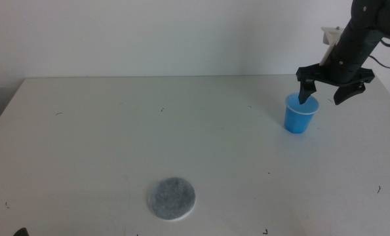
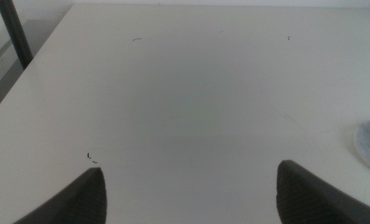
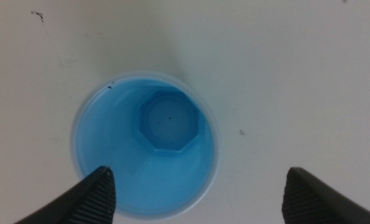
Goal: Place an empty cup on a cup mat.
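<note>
The cup is bright blue with a paler, whitish rim, and blue inside too; the cup mat is speckled grey with a thin white edge; the table is plain white with tiny dark flecks

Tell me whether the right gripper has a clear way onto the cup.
Probably yes: the right gripper hangs open just above the cup, one jaw over its mouth, nothing between them.
</note>
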Action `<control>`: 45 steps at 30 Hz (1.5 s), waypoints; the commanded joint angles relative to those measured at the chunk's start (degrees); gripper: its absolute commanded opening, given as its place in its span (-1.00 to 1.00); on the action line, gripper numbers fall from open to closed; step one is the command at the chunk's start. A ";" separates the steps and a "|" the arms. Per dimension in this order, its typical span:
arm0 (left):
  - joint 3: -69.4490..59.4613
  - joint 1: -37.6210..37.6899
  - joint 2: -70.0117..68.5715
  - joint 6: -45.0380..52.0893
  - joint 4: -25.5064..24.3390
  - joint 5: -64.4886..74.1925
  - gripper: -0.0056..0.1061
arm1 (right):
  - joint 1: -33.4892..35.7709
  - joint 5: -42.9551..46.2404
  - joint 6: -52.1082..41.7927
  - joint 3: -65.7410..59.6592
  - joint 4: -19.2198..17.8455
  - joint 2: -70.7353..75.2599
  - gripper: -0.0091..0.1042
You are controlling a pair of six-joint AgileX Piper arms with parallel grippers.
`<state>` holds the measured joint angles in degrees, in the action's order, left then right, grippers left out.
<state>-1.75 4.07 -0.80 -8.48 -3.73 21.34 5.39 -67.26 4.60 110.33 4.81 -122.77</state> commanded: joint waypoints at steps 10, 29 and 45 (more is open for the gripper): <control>0.34 -0.06 -0.73 -0.62 -0.02 -3.88 0.98 | 0.02 1.96 0.16 1.87 -0.82 -0.86 0.66; 0.34 -0.06 -0.73 -0.62 -0.02 -3.88 0.98 | 0.02 3.73 -0.07 1.87 -2.13 -2.00 -0.86; 0.34 -0.06 -0.73 -0.62 -0.02 -3.88 0.98 | 4.08 -0.66 -0.26 1.87 0.75 9.83 -0.86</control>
<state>-1.75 4.07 -0.80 -8.48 -3.73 21.34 8.59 -67.74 4.57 110.52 4.82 -118.84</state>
